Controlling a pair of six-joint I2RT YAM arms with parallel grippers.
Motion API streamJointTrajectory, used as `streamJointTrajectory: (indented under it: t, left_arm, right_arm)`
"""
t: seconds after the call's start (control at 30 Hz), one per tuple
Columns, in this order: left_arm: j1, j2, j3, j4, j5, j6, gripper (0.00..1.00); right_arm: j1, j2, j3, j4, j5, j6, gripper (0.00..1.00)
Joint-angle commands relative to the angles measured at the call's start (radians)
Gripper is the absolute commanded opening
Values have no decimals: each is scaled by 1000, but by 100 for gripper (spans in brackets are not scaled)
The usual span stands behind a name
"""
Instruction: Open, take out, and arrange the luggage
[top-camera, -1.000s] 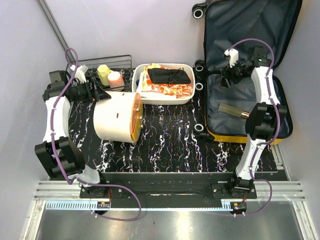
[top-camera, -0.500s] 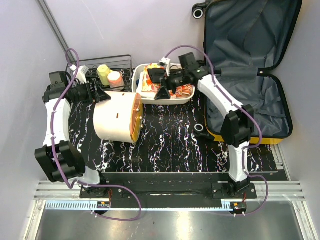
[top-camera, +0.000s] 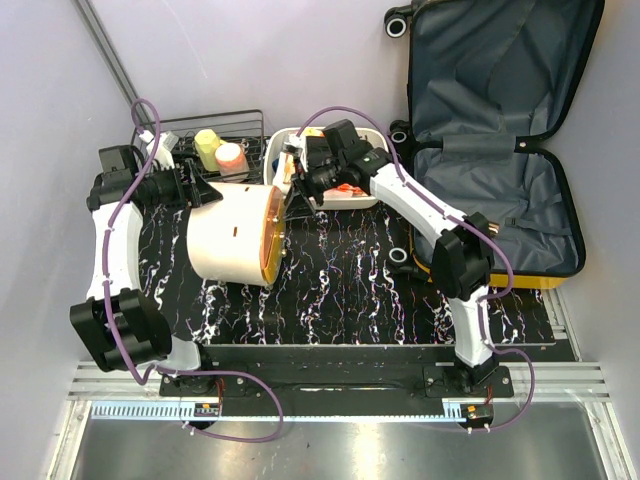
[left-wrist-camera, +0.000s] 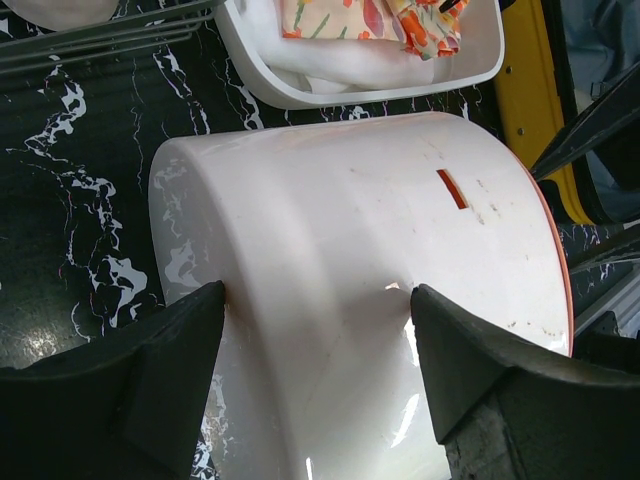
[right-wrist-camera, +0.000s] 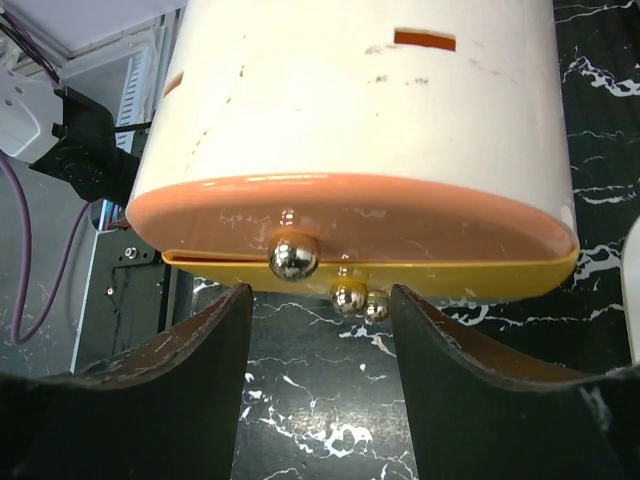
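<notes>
The luggage lies open at the right, a yellow shell with dark grey lining and the end of a gold tube showing inside it. A cream-and-orange round container lies on its side on the black marbled table. My left gripper is open over the container's closed end, its fingertips resting against the cream wall. My right gripper reaches across from the right and is open. Its fingers flank the metal ball clasp on the orange lid and hold nothing.
A white tray of orange-patterned cloth sits behind the container, under my right arm. A wire rack at the back left holds a yellow item and a pink-topped one. The luggage's yellow edge lies right of the tray.
My right arm swung left out of the luggage, across the white tray, to the container's lid, and its jaws narrowed a little. A gold tube seen in the luggage earlier is now mostly hidden behind my right arm. The left arm held still.
</notes>
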Motion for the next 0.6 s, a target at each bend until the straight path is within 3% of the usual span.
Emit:
streamJointTrajectory:
  t: [0.0, 0.3, 0.57]
  left_arm:
    - [-28, 4, -65, -116, -62, 50, 76]
    - [-28, -2, -69, -116, -65, 53, 76]
    - [-28, -3, -90, -105, -65, 46, 75]
  right_arm:
    - [27, 38, 58, 44, 20, 0, 64]
    - [79, 42, 37, 53, 61, -17, 57]
    - [98, 29, 37, 99, 60, 38, 46]
